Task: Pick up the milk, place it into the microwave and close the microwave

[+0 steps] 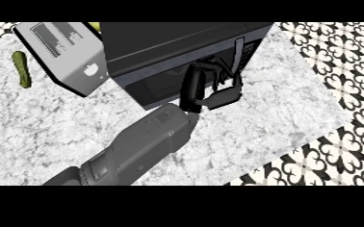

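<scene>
Milk isn't visible, likely a light, stiff carton best held by its sides, hidden, perhaps behind the microwave's closed door, with the hand (213, 89) in front of it (177, 43), fingers curled.

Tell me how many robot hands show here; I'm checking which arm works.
1: a hand in front of the microwave's closed door, near the handle. The other hand is out of view.

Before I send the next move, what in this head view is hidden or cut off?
- Milk: not visible; the microwave's closed door may hide it.
- Which hand this is, and whether it holds anything: cannot tell.
- Microwave interior: blocked by the closed door.
- Other hand: not in view.
- Yellow item: mostly behind the grey item and the microwave.
- Green vegetable: too small to identify.
</scene>
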You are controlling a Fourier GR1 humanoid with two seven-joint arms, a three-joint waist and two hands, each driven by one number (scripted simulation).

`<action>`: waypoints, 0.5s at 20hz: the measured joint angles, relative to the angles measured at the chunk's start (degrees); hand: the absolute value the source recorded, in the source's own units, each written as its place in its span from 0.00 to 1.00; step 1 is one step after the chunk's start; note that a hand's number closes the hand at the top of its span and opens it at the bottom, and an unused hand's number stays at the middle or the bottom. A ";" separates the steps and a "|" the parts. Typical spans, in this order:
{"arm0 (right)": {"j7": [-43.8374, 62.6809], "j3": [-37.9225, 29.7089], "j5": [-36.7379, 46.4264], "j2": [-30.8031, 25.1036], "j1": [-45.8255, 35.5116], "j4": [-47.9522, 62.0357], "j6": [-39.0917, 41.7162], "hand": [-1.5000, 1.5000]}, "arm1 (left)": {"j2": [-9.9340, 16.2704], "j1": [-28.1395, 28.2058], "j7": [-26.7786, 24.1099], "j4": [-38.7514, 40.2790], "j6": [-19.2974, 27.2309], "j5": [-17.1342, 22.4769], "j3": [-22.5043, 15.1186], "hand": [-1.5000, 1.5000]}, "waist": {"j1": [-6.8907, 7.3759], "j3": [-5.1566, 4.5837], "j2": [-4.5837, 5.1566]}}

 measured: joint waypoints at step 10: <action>0.43 -0.25 -3.21 -1.89 -0.80 0.09 2.03 0.00 | -0.01 -1.98 -0.01 2.73 -0.20 -0.03 -3.00 1.00 | 0.03 0.21 -0.07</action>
